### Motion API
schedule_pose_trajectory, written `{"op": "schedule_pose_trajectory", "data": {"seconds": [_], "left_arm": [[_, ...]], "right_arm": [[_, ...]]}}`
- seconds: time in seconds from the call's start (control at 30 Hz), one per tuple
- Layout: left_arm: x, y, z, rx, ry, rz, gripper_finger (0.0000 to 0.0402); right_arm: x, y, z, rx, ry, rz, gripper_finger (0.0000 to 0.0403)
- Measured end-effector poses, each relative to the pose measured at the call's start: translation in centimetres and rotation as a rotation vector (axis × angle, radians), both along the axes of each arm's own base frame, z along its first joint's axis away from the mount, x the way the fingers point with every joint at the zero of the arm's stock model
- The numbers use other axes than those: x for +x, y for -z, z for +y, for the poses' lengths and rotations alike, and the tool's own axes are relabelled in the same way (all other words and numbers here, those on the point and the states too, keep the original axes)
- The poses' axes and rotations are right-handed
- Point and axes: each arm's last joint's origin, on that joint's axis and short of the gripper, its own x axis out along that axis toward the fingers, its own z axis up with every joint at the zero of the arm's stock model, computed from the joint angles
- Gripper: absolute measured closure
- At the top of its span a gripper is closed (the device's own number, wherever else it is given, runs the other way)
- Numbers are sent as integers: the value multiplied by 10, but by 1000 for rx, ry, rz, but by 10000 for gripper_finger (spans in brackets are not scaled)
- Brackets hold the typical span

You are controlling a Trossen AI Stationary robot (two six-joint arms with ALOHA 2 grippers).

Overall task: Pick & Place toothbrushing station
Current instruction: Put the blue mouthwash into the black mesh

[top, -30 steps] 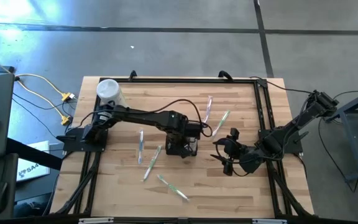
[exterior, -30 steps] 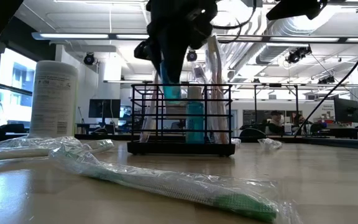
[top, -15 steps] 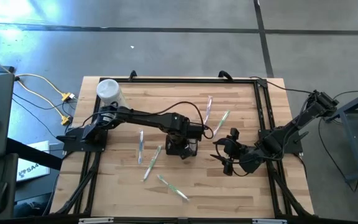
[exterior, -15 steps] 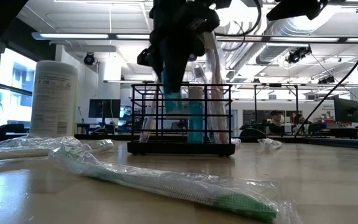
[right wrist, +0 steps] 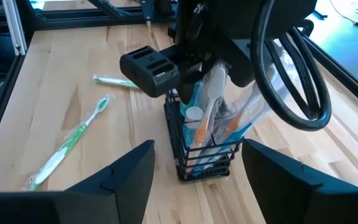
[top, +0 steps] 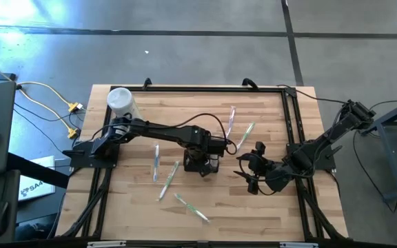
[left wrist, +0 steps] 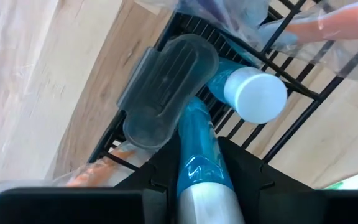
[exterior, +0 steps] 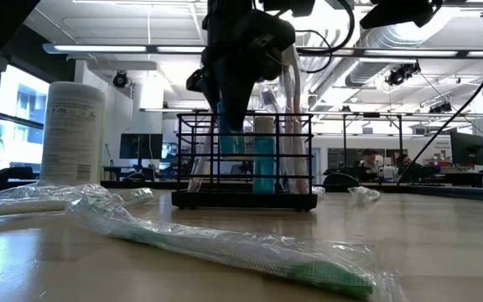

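While the black wire caddy (top: pixel 203 164) stands upright near the middle of the wooden surface (top: pixel 267 207), my left fingers (left wrist: pixel 194 165) hang straight above it, clamped on a teal toothpaste tube (left wrist: pixel 196 149) whose lower end is down inside the caddy. Just beside that tube, in the same caddy, stands a second teal tube with a white cap (left wrist: pixel 255 94), and wrapped toothbrushes (right wrist: pixel 229 127) lean out of it past my fingers. My right fingers (right wrist: pixel 194 168) stand apart with nothing between them, high over the surface to the caddy's right and pointing at it, not touching it. Loose wrapped toothbrushes lie around: one green-handled (exterior: pixel 250 252) nearest the front edge, two (top: pixel 163 169) to the left of my left fingers, two more (top: pixel 238 125) beyond the caddy toward the far edge. Well away, at the far left corner beside my left arm's base, stands a white lidded canister (top: pixel 121 102).
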Motion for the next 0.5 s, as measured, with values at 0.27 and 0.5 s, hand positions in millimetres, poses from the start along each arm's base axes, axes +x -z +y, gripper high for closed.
{"op": "schedule_pose_trajectory", "data": {"seconds": [0.27, 0.5], "left_arm": [[0, 0, 0, 0, 0, -1, 312], [2, 3, 0, 5, 19, -4, 310]], "right_arm": [[0, 0, 0, 0, 0, 0, 168], [0, 0, 0, -1, 0, 1, 168]]}}
